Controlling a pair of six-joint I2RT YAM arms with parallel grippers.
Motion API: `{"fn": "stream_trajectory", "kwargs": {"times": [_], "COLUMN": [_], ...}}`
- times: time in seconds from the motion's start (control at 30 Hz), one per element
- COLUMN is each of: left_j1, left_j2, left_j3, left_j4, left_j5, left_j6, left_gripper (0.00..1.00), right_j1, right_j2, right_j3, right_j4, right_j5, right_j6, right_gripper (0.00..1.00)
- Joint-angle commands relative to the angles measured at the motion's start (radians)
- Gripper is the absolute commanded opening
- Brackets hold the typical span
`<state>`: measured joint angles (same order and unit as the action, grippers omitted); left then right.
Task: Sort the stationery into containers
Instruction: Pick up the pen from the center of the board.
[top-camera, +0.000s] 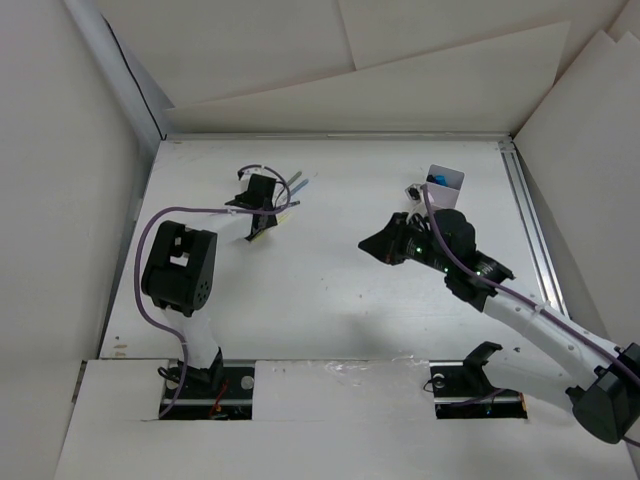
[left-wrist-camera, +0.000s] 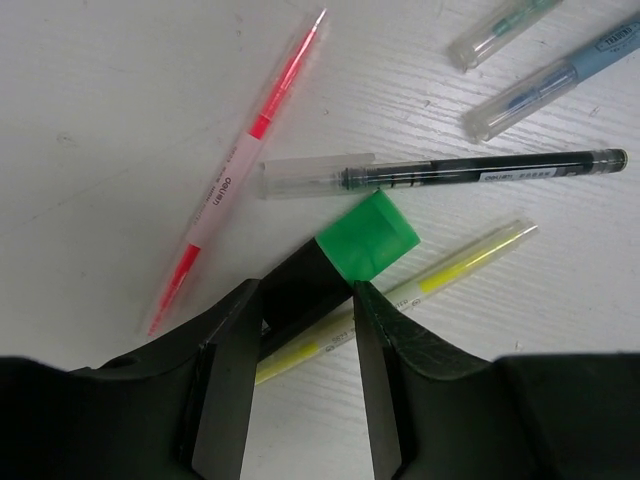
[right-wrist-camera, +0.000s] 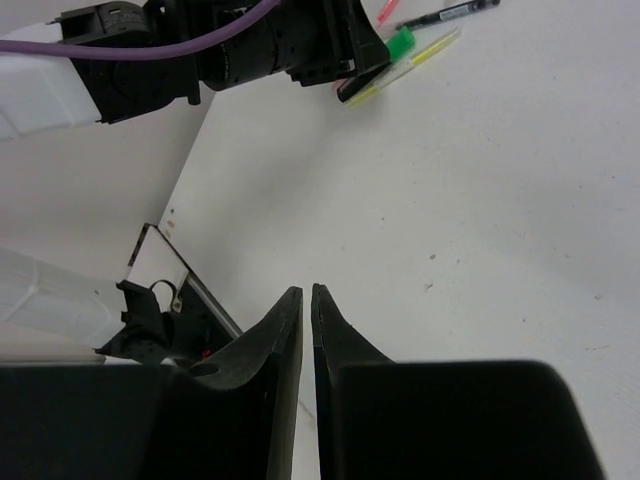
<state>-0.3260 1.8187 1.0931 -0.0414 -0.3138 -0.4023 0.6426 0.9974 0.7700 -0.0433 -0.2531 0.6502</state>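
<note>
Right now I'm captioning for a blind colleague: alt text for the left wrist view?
The left gripper straddles a green-capped black highlighter lying across a yellow pen; a pink pen, a black pen and blue-grey pens lie beyond.

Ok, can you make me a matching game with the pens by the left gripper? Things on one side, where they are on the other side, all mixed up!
Things:
1. green-capped highlighter
2. pink pen
3. black pen
4. yellow pen

Places, in the left wrist view:
A. partly under the highlighter
B. between the fingers of the left gripper
C. on the left, apart from the other pens
D. just past the green cap, wearing a clear cap

Pairs: 1-B, 2-C, 3-D, 4-A.
</note>
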Motion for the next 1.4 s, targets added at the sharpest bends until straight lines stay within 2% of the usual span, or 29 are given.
{"fn": "stream_trajectory", "kwargs": {"times": [0.0,0.07,0.27,0.5,0.53,0.67,1.0,1.03,1.1,1.2,1.3,1.37], "left_j1": [-0.022,-0.053,-0.084,-0.084,-0.084,-0.084,-0.084,-0.084,-0.084,-0.084,-0.084,-0.084], "left_j2": [-0.012,-0.012,-0.002,-0.002,-0.002,-0.013,-0.130,-0.130,-0.157,-0.170,-0.179,-0.189], "left_j3": [-0.030,-0.030,-0.030,-0.039,-0.039,-0.052,-0.140,-0.141,-0.160,-0.171,-0.190,-0.190], "left_j4": [-0.045,-0.054,-0.092,-0.092,-0.092,-0.074,-0.018,-0.009,-0.009,-0.009,0.000,0.009], "left_j5": [0.027,-0.001,-0.034,-0.034,-0.034,-0.013,0.116,0.116,0.116,0.105,0.134,0.134], "left_j6": [-0.021,-0.021,-0.041,-0.050,-0.050,-0.061,-0.079,-0.079,-0.090,-0.090,-0.099,-0.099], "left_gripper": [0.36,0.35,0.47,0.47,0.40,0.28,0.32,0.31,0.21,0.20,0.34,0.36], "right_j1": [0.012,0.012,0.012,0.012,0.012,0.012,0.022,0.031,0.031,0.043,0.052,0.052], "right_j2": [-0.002,0.007,0.017,0.035,0.035,0.035,0.064,0.073,0.082,0.092,0.101,0.101], "right_j3": [0.006,0.006,0.006,0.015,0.015,0.015,0.025,0.025,0.025,0.034,0.043,0.043], "right_j4": [0.056,0.056,0.056,0.056,0.056,0.056,0.056,0.056,0.056,0.056,0.056,0.056], "right_j5": [0.020,0.020,0.029,0.029,0.029,0.029,0.029,0.029,0.029,0.029,0.029,0.029], "right_j6": [-0.017,-0.017,-0.017,-0.017,-0.017,-0.017,-0.026,-0.026,-0.026,-0.035,-0.035,-0.035], "right_gripper": [0.14,0.16,0.18,0.18,0.18,0.18,0.19,0.19,0.19,0.19,0.19,0.19]}}
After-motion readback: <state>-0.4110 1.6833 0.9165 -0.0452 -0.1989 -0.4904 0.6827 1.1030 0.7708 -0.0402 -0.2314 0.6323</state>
